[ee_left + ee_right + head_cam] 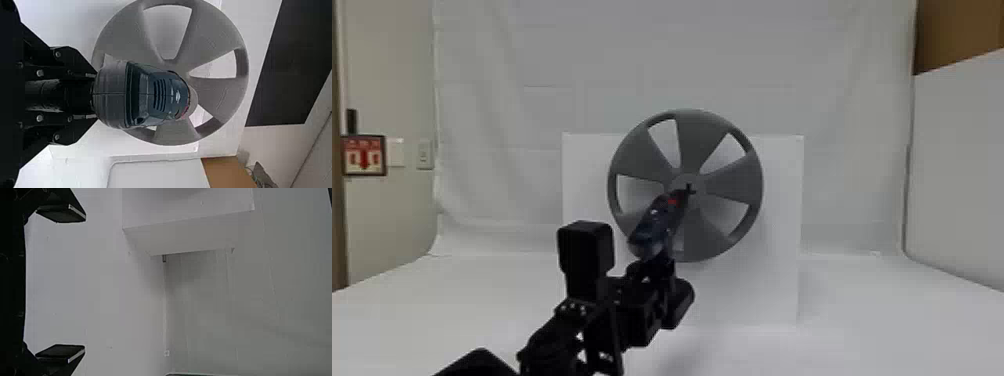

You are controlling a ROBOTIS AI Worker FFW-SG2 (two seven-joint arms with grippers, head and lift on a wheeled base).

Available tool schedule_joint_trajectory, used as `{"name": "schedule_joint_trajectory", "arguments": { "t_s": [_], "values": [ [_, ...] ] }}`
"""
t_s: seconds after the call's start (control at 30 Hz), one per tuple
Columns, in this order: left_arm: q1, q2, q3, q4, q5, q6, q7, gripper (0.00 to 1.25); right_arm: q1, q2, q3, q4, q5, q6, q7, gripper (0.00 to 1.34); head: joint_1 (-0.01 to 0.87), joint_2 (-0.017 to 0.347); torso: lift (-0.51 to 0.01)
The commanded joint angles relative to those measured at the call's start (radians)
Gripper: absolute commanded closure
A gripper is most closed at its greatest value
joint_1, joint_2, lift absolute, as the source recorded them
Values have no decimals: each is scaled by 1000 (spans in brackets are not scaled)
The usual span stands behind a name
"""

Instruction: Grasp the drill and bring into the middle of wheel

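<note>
Dark blue drill (154, 96) is in the left gripper (94, 95); its two fingers are closed in on it, grip looks to be low on the body or handle – exact contact is hidden behind the housing. Step in hand: placing, grasp done; drill nose (689, 190) lines up over the hub (699, 180) of the grey wheel (692, 137) in the head view, so I'd call it near the end. Can't tell whether nose touches hub or stops short; next move calls for a small check on centring, then a slow straight push if there's a gap – sideways drift would be the risk. Relative to the left gripper: drill sits above and ahead of the fingers, rear toward the wrist camera, nose toward the wheel. Right gripper (83, 283) has its fingers spread wide, nothing between them.
</note>
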Motion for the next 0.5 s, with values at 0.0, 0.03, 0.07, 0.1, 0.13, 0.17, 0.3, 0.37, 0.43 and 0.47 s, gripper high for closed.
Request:
{"name": "schedule_joint_trajectory", "arguments": {
  "t_s": [0.0, 0.03, 0.07, 0.1, 0.13, 0.17, 0.3, 0.37, 0.43, 0.47],
  "values": [
    [-1, 0, 0, 0, 0, 0, 0, 1216, 0, 0, 1, 0, 2, 0, 0, 128, 54, 31, -403],
    [-1, 0, 0, 0, -2, 0, 0, 1214, 0, 0, 1, 0, 2, 2, 0, 128, 54, 31, -403],
    [-1, 0, 0, 0, -2, 0, 0, 1216, 0, 0, 1, 0, 2, 0, 0, 128, 54, 31, -403],
    [-1, 0, 0, 0, -2, 0, 0, 1216, 0, 0, 1, 0, 2, 0, 0, 128, 54, 31, -403],
    [-1, 0, 0, 0, -2, 0, 0, 1216, 0, 0, 1, 0, 2, 2, 0, 128, 54, 31, -403],
    [-1, 0, 0, 0, -2, 0, 0, 1216, 0, 0, 1, 0, 2, 2, 0, 128, 54, 31, -403],
    [-3, 0, 0, 0, -3, 0, 0, 1216, 0, 0, 2, 0, 3, 2, 0, 128, 54, 31, -403],
    [-5, 0, 2, 0, -3, 0, 0, 1216, 0, 0, 2, 0, 5, 2, 0, 128, 54, 31, -403],
    [-5, 0, 2, 0, -3, 0, 0, 1216, 0, 0, 2, 0, 5, 2, 0, 128, 54, 31, -403],
    [-5, 0, 2, 0, -3, 0, 0, 1216, 0, 0, 2, 0, 5, 2, 0, 128, 54, 31, -403]
  ]
}}
